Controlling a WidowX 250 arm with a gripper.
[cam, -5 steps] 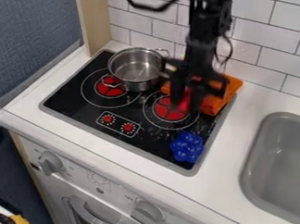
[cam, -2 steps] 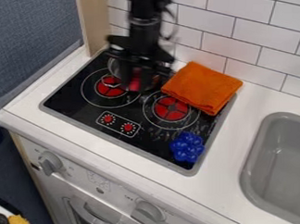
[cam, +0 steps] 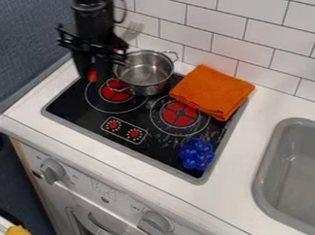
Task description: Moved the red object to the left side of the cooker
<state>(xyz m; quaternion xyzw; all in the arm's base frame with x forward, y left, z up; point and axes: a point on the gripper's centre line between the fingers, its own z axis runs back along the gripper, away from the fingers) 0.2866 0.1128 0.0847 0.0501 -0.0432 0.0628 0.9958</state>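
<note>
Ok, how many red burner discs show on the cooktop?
2. The left disc is beside the metal pot; the right disc is beside the orange cloth. More may be hidden beneath the pot or cloth.

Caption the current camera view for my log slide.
Black gripper holding a small red object at the cooktop's left side, beside a metal pot, with a folded orange cloth at right.

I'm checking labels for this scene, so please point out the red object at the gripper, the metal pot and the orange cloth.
Red object (cam: pixel 92 76): camera view, on its small visible part.
Metal pot (cam: pixel 146 74): camera view, on its inside.
Orange cloth (cam: pixel 212 92): camera view, middle of its upper surface.
</note>
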